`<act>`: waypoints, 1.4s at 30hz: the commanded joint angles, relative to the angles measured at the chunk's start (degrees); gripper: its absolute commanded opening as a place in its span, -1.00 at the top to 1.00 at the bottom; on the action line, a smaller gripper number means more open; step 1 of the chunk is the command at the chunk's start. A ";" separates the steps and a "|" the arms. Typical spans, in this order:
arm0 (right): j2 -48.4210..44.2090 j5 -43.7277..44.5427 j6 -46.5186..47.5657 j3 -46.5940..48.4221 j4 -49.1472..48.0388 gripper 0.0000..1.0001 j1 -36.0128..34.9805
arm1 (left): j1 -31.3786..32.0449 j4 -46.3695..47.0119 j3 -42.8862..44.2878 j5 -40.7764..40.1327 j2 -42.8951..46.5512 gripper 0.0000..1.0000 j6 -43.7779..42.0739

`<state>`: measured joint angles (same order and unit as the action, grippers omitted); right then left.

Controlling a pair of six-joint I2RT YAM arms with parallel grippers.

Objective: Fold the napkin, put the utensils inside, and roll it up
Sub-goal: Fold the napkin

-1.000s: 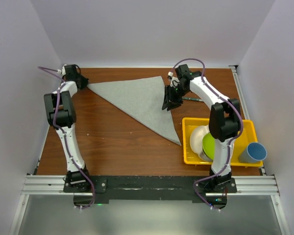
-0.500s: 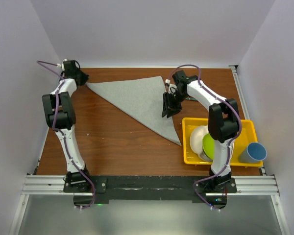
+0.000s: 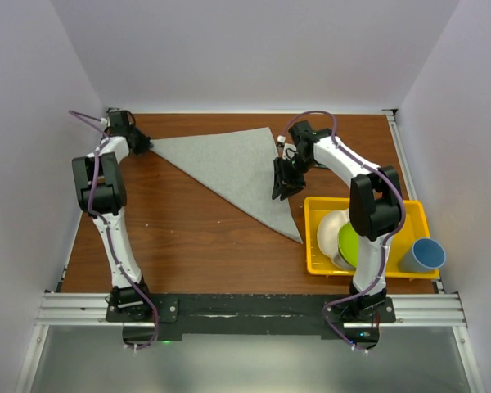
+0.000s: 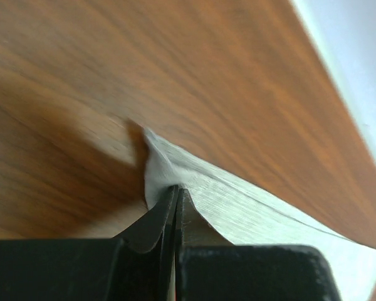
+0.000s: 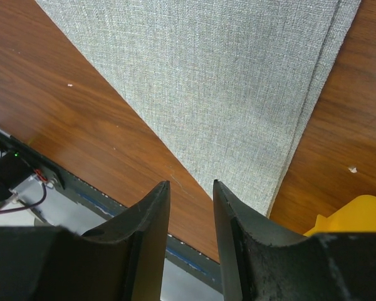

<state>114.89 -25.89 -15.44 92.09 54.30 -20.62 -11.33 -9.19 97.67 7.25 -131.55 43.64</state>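
Currently napkin [image 3: 229, 164] lies folded in triangle on worktop [image 3: 188, 237]. Your left hand [image 4: 177, 188] clamps far-left corner, probably pinning fold taut; your right hand [image 5: 189, 185] hovers half-open, empty, over right edge. Spoon mostly hidden by your right arm.

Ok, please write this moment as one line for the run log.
napkin: folded to triangle | left hand: shut on its far corner | right hand: open, empty, above napkin's right edge
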 commanded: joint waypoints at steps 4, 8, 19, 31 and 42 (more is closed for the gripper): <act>-2.57 1.54 1.20 2.12 2.56 0.25 -0.30 | -2.38 -5.84 10.79 -2.41 -4.96 0.96 -7.86; -1.87 1.54 1.12 2.83 2.56 0.27 -0.38 | -2.38 -3.47 8.95 -0.22 -0.48 0.94 -6.12; -1.42 7.42 3.92 0.37 4.32 0.37 -4.69 | 1.57 2.51 5.08 9.19 1.65 0.92 3.38; -8.63 18.33 3.67 -15.09 -0.33 0.66 -8.82 | 1.58 -0.65 6.31 5.41 -5.73 0.95 2.59; -13.03 16.75 4.37 -14.39 2.04 0.42 -10.23 | 1.58 -2.32 8.24 5.85 -6.97 0.95 3.03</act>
<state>106.34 -8.51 -12.27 75.96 56.14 -30.17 -9.63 -9.43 104.25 14.33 -137.29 46.98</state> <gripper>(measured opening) 0.278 0.030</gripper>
